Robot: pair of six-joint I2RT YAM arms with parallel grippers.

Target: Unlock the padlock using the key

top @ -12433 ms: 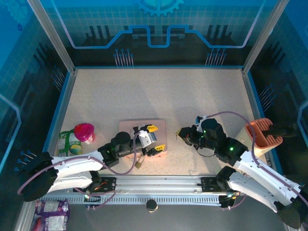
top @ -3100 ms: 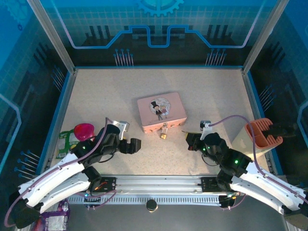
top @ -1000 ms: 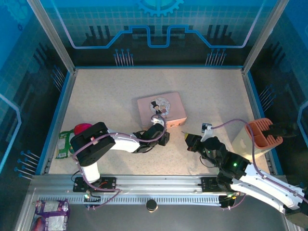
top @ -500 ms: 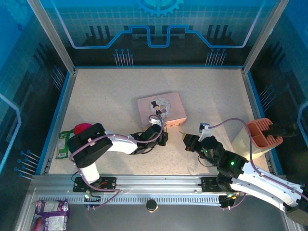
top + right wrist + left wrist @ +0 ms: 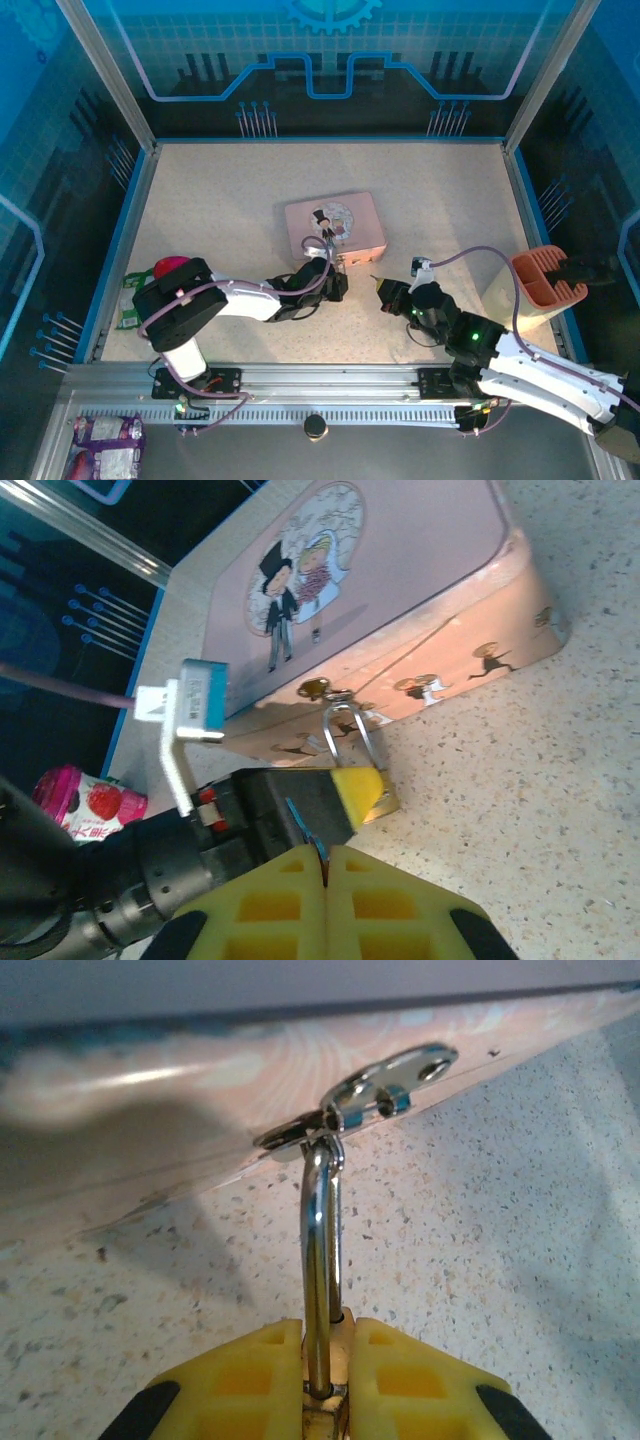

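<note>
The padlock has a small brass body and a thin silver shackle. The shackle is hooked through the hasp on the front of the pink tin. My left gripper is shut on the padlock body, one yellow finger on each side, and it sits just in front of the tin. My right gripper is shut on the key, a slim dark blade sticking out between its pads. The key's tip is a short way from the padlock, over the bare table. My right gripper is just right of the left gripper.
An orange holder stands on a block at the right edge. A pink strawberry cup and a green packet lie at the left. Blue rails border the speckled table.
My right gripper has crept left with the key, closer to the padlock. The left gripper, which reached the lock from the left side earlier, has just shut on it.
</note>
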